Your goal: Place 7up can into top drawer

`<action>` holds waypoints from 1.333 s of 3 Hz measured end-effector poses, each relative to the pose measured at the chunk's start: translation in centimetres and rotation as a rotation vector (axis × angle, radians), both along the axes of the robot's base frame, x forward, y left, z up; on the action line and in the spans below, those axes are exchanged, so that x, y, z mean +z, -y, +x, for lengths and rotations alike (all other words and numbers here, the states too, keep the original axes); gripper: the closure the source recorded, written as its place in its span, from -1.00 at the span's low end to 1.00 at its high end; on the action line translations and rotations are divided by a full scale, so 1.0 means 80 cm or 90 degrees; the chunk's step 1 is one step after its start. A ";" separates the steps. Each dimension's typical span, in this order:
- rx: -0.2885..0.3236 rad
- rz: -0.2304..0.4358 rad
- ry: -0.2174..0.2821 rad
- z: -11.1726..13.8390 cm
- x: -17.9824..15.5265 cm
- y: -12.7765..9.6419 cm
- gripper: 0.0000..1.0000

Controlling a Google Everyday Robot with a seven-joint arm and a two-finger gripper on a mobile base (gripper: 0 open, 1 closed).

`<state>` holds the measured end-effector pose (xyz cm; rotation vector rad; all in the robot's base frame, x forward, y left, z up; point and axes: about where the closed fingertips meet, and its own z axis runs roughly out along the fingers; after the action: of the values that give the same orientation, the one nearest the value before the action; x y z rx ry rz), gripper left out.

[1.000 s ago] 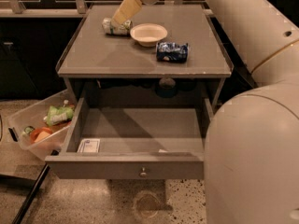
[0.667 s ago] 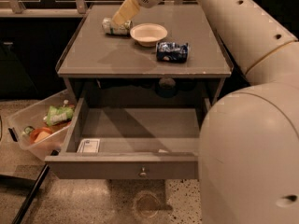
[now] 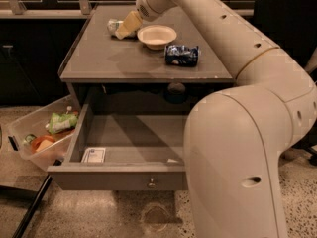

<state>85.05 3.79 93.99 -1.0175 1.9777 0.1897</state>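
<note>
1. Reaching over the desk (image 3: 114, 58) from the right, the arm (image 3: 223, 33) holds the tool (image 3: 126, 26) over the far left corner, above the 7up can (image 3: 113, 26).
2. Whether the tool is spread or pinching the can cannot be told; its pale tip overlaps the can's right end.
3. The can lies on its side near the desk's rear left edge, just left of the bowl (image 3: 157, 36).
4. The bowl stands upright. It is apart from the blue can (image 3: 182, 55), which lies on its side to the bowl's front right.
5. Open grey surface runs across the front and left of the desk, out to its raised lip.
6. The drawer (image 3: 119, 180) stands pulled out below the desk's front edge. Its flat front panel and small knob (image 3: 151, 183) are nearest the camera.
7. Inside, a small card (image 3: 94, 155) lies in the front left corner, and most of the visible floor is open.
8. The arm's thick lower part covers the drawer's right end.
9. A clear bin (image 3: 22, 128) of packets sits tilted on the floor, just beside the drawer's left wall.
</note>
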 end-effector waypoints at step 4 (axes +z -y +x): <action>-0.075 0.056 0.021 0.092 -0.056 -0.023 -1.00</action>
<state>92.42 5.63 89.52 -0.8407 1.9744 0.1920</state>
